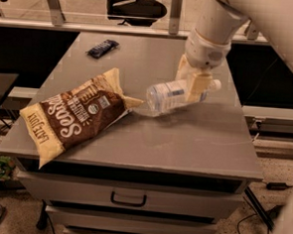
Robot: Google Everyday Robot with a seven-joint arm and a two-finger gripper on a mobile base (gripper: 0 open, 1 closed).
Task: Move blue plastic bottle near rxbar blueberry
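Note:
The blue plastic bottle [168,96] is a clear bottle with a pale label and a white cap. It is held level above the table's middle, base to the left, cap to the right. My gripper [192,83] is shut on the bottle near its cap end, with cream fingers [195,88] on either side of it. The rxbar blueberry [102,48], a small dark navy bar, lies flat at the table's far left, well away from the bottle.
A brown-and-cream chip bag [72,114] lies on the left half of the grey table [185,141], its corner just below the bottle's base. Drawers are under the front edge. A railing and an office chair stand behind.

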